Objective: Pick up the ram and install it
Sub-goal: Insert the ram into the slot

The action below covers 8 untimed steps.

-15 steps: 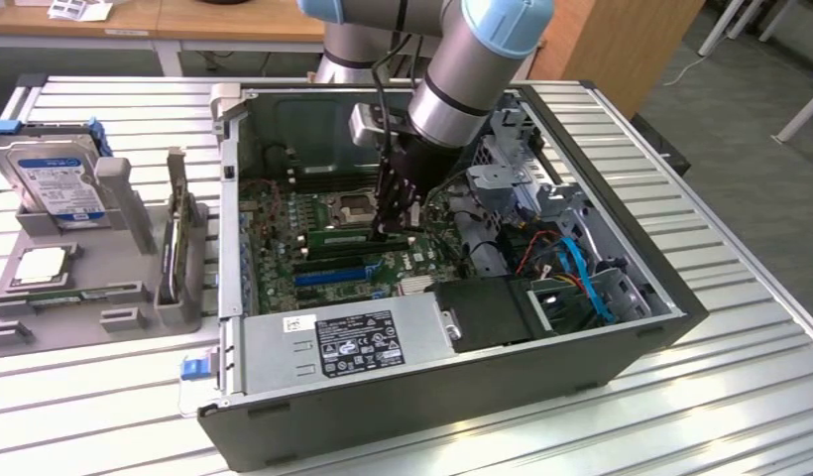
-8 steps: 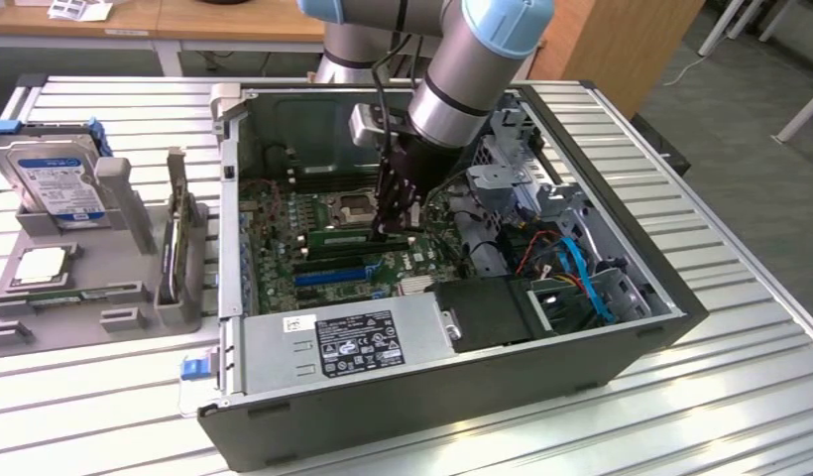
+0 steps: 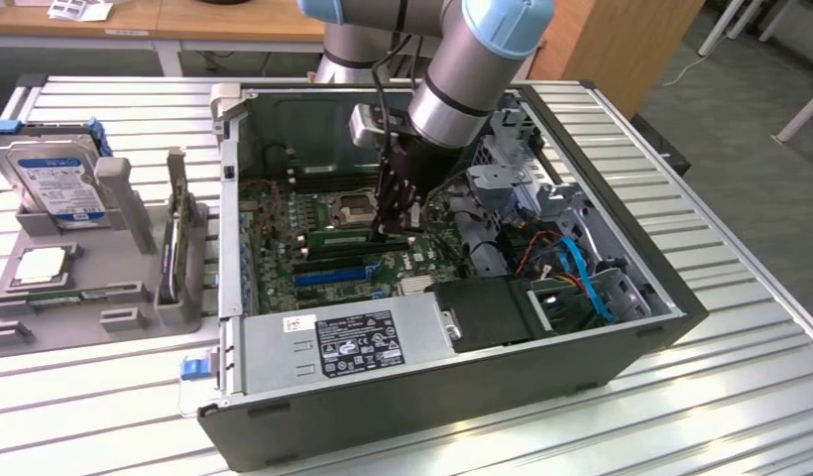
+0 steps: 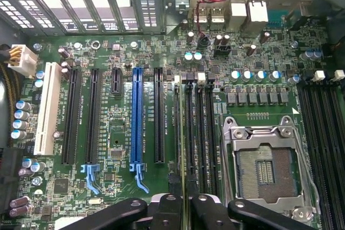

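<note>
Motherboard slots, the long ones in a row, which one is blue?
The one blue slot, with black slots either side; the white slot sits at one end.

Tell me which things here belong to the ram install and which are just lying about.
In the job:
the ram, gripped edge-on in the pincer
black memory slots
motherboard

Lying about:
hard drive and square silver chip, both on the grey rack
power supply
blue slot
</note>
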Motion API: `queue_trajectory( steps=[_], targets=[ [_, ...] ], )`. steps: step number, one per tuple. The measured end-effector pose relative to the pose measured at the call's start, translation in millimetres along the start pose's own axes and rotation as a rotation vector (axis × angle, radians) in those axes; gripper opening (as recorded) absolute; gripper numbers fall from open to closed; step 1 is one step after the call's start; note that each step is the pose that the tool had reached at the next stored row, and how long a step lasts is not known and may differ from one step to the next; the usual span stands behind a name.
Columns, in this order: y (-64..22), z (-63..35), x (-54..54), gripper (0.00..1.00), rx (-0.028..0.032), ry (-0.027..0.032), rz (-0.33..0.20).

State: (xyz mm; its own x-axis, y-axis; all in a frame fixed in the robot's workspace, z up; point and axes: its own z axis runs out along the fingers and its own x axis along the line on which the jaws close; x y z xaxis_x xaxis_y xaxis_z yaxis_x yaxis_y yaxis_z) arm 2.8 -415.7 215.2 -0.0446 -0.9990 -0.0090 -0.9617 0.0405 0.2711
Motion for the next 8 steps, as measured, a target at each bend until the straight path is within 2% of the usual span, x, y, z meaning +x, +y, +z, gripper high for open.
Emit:
queue_trajectory(
  steps=[8],
  targets=[
    [-0.9,0.6,0.0,0.14,0.0000,0.0002,0.000]
  ],
)
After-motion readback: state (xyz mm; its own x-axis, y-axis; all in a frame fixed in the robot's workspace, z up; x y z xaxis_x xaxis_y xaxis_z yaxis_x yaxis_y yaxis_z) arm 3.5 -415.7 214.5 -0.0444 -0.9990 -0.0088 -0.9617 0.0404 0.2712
